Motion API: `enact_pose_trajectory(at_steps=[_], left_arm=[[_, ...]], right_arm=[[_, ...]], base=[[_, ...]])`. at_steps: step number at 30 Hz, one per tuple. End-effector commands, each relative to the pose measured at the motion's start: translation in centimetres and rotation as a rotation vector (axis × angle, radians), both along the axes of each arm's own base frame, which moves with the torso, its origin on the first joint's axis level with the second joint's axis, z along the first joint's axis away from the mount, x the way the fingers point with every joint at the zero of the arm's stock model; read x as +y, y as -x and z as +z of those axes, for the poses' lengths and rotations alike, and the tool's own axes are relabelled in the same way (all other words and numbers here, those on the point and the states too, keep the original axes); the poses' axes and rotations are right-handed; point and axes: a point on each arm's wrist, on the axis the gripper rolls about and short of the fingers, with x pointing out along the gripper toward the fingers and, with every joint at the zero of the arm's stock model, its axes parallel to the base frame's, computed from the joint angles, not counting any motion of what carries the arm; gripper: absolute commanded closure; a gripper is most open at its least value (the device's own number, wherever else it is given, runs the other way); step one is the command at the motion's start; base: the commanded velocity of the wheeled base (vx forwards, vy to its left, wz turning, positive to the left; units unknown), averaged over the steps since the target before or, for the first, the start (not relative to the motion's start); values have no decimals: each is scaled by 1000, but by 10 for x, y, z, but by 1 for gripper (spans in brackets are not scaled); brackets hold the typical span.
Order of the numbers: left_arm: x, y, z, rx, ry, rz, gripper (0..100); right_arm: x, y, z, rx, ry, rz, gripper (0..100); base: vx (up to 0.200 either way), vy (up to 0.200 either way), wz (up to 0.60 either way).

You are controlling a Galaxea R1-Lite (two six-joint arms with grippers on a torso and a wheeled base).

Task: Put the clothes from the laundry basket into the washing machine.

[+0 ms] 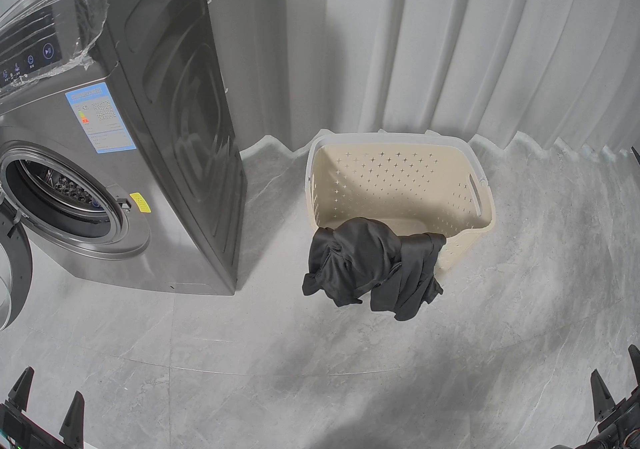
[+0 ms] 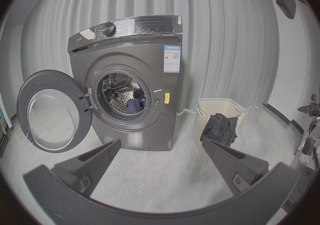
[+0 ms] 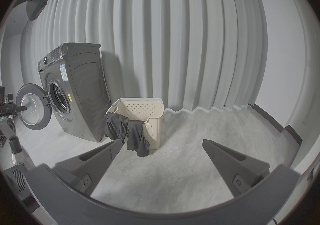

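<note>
Clothes (image 1: pixel 373 267): hung limp over rim of laundry basket (image 1: pixel 400 184), well beyond spread-apart left fingers (image 2: pixel 96 159) and right fingers (image 3: pixel 233 165); judged soft, light, best pinched at bunched fold.

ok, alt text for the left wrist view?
A grey front-loading washing machine stands with its door swung open and a blue garment in the drum. Beside it, a dark garment hangs over the rim of a cream laundry basket. The open left pincer frames the foreground.

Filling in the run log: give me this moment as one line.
left gripper open, empty | right gripper open, empty | dark garment draped over laundry basket rim | washing machine door open, blue cloth inside
</note>
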Motion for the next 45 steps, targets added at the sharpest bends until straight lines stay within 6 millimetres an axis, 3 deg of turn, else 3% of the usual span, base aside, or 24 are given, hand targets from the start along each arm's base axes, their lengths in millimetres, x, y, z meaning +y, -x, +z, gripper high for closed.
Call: enact_pose_trajectory(at_steps=[1,9,17,20,21,22,24,25,31,37,45], left_arm=[[0,0,-5,1,-1,1,0],[0,0,-5,0,1,-2,0],[0,0,-5,0,-1,-1,0],[0,0,-5,0,-1,-1,0],[0,0,-5,0,1,1,0],[0,0,-5,1,1,1,0],[0,0,-5,1,1,1,0],[0,0,-5,1,1,-1,0],[0,0,-5,1,5,1,0],[0,0,-5,1,7,1,0],[0,0,-5,1,11,2,0]], right_arm=[[0,0,-5,6,0,1,0],[0,0,-5,6,-1,2,0],[0,0,-5,0,-11,-9,0],[0,3,12,-82,2,-6,0],[0,14,40,-186,5,0,0],[0,18,53,-185,5,9,0],[0,18,53,-185,5,9,0],[1,1,60,1,1,111,0],[8,-59,61,315,-48,269,0],[22,-117,56,433,-115,334,0],[32,-160,41,507,-119,331,0]], base=[[0,0,0],[0,0,0],[200,0,0],[200,0,0],[200,0,0],[0,0,0],[0,0,0],[0,0,0],[0,0,0],[0,0,0],[0,0,0]])
